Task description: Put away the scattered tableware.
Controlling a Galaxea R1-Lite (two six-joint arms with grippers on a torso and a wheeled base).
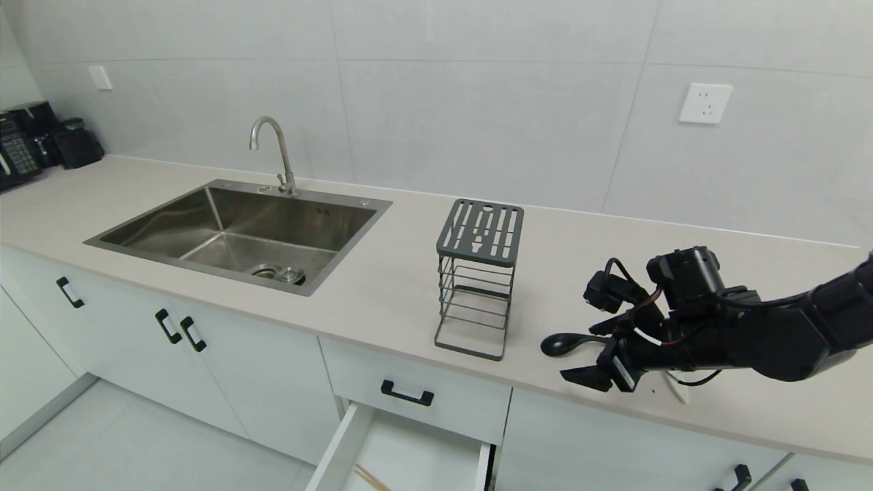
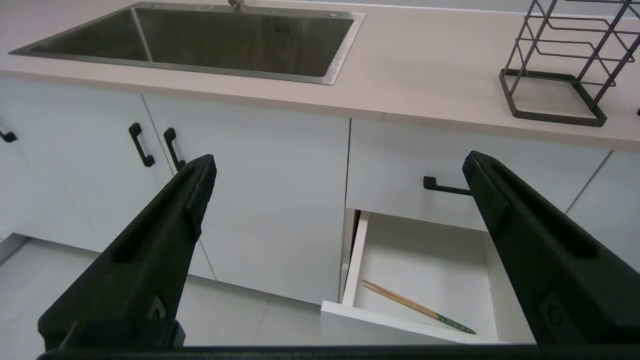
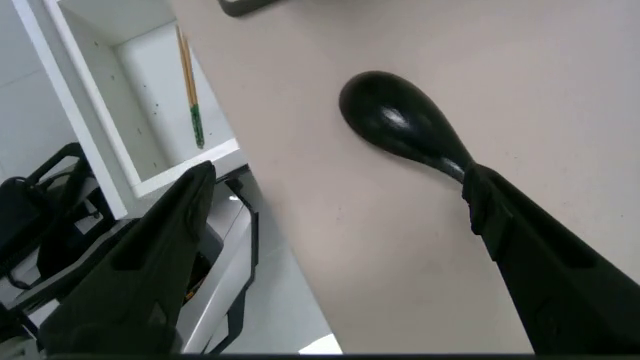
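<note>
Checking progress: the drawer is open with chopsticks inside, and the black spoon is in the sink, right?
No. The spoon lies on the counter, not in the sink, as the head view shows. The drawer is open with chopsticks inside.

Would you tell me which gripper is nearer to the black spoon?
Right. The right gripper is at the spoon, by its handle; the left gripper hangs before the open drawer.

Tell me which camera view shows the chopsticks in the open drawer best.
The left wrist view: the chopsticks lie in full length on the floor of the open drawer. The right wrist view shows the chopsticks thinner, beyond the countertop. The head view cuts them off at the picture's lower edge, leaving a short piece.
</note>
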